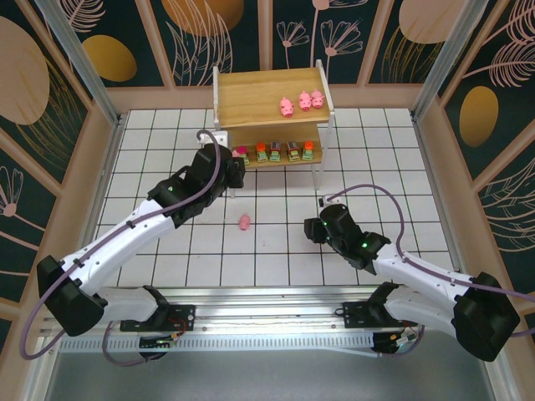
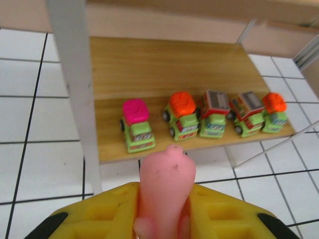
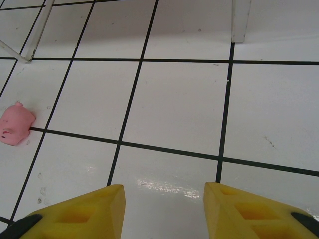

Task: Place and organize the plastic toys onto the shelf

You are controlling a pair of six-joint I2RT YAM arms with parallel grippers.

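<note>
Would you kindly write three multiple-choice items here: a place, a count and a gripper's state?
1. Where do the toy trucks stand? A. lower board of the shelf B. top board C. the tiles
2. How many pink pigs sit on the top board? A. one B. three C. five
3. The left gripper is: A. open, empty B. shut on a truck C. shut on a pink pig
A: five line up under the top board. B: three sit at its right end. C: the pig stands between the yellow fingers.
</note>
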